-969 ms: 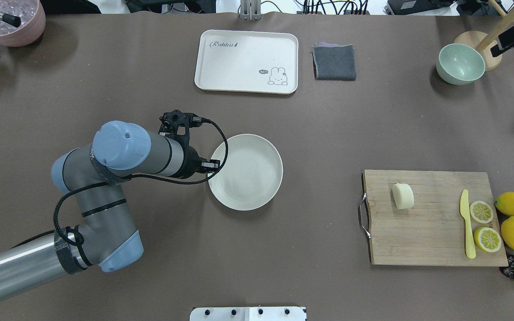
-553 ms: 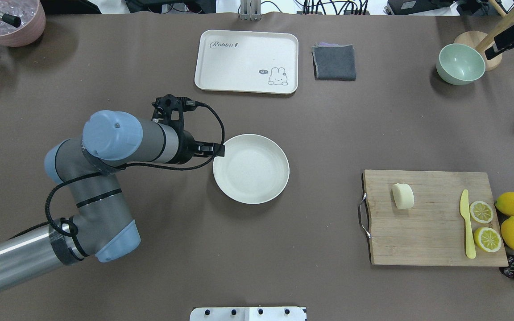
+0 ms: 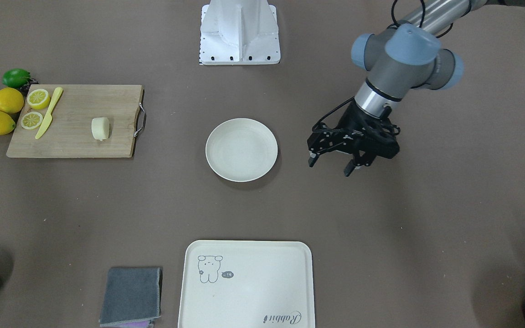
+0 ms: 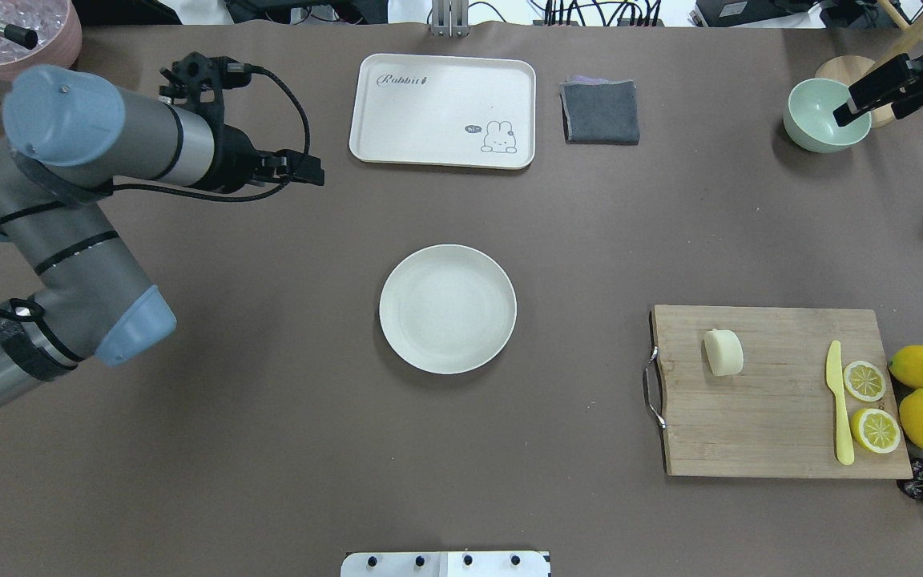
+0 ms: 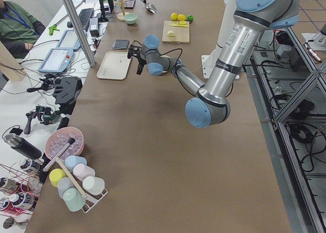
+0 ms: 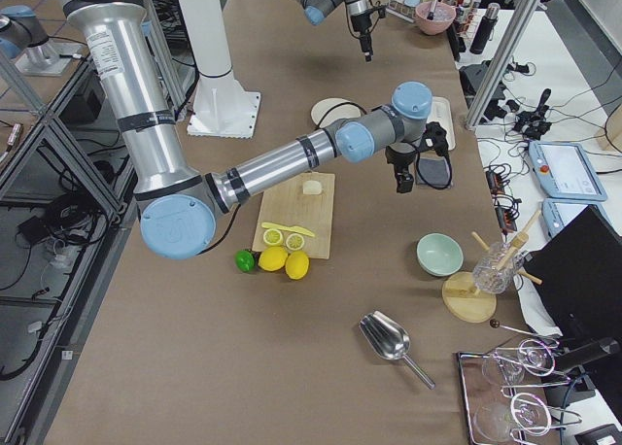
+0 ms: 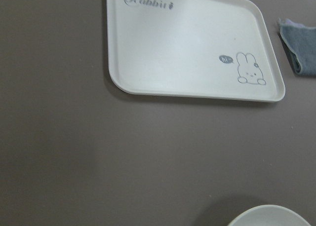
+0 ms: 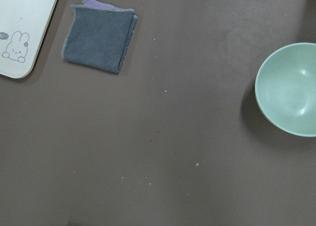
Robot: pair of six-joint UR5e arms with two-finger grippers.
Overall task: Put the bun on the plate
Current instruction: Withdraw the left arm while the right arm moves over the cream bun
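Left gripper (image 3: pixel 330 166): jaws apart, nothing between them, hanging above bare tabletop (image 3: pixel 381 218) well apart from the plate (image 4: pixel 448 308).

Right gripper (image 4: pixel 850 110): near the pale green bowl (image 4: pixel 810 120) at the far corner. It is only partly in view, but it is open.

Plate: empty.

Bun (image 4: pixel 723 353): lying on the cutting board (image 4: pixel 774 417), far from both grippers.

Judgement: the plate has been set down and released. Approach, grasp, carry and release all remain for the bun.
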